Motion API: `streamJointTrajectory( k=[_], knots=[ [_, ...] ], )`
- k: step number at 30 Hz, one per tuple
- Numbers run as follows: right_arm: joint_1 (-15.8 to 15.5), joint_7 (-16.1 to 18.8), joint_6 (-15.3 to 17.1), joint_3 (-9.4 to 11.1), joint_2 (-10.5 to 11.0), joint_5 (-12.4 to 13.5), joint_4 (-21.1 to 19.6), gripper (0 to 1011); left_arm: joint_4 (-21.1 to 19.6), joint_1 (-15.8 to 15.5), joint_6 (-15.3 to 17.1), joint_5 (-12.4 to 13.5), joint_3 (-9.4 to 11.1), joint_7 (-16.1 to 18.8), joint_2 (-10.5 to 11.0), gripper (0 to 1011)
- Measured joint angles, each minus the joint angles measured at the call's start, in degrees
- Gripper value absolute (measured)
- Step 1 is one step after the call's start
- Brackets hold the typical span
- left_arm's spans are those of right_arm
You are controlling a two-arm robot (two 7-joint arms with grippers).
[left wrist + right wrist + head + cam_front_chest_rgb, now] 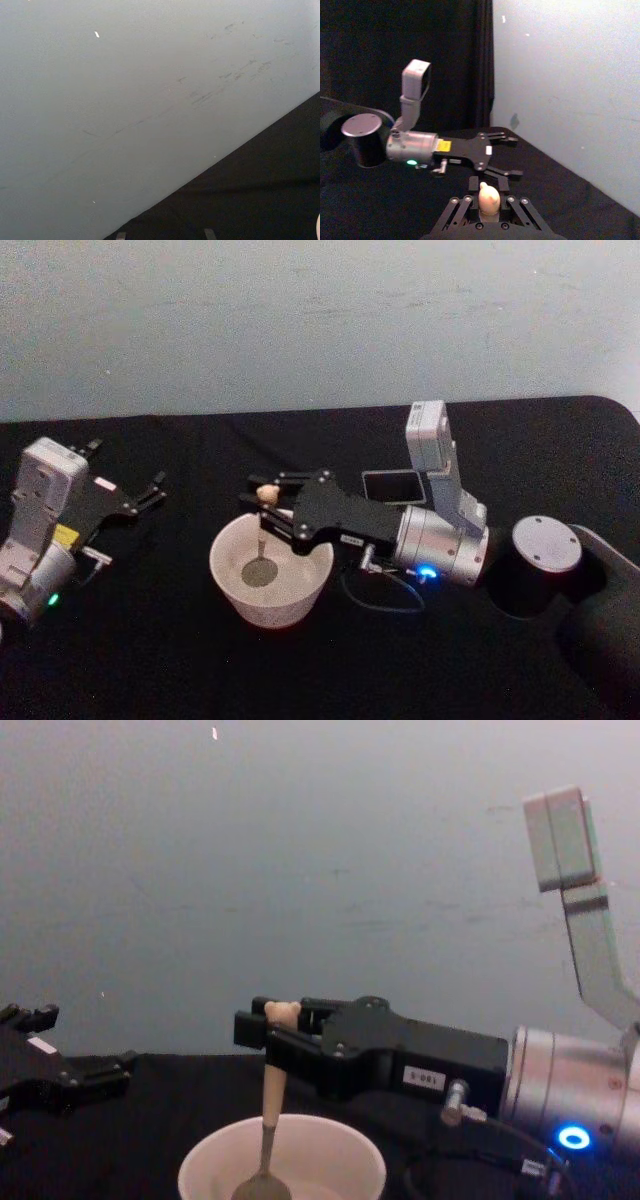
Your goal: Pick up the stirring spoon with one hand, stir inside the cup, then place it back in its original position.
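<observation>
One-handed, our right gripper [262, 1028] clenches the stirring spoon [270, 1105] upright, bowl inside the cup [290, 605] for stirring. Our left gripper [155, 490] idles, jaws released.

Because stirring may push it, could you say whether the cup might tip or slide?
The cup looks wide and squat, so tipping seems unlikely. It seems light and unheld, so the stirring spoon in the right gripper might nudge it.
</observation>
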Motion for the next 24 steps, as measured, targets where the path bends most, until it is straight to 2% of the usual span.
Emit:
streamJointTrajectory(
  k=[6,15,24],
  knots=[
    [0.8,-1.2,-0.5,1.0,-0.4,-0.6,1.6,217,0.0,0.0,0.0,0.0,0.0,0.0,0.0,1001],
    [0.6,-2.0,-0.5,2.0,-0.2,-0.9,1.8,217,0.0,0.0,0.0,0.0,0.0,0.0,0.0,1001],
    [-0.2,-2.7,1.2,3.3,1.0,-0.2,-1.9,218,0.0,0.0,0.0,0.0,0.0,0.0,0.0,1001]
  ],
)
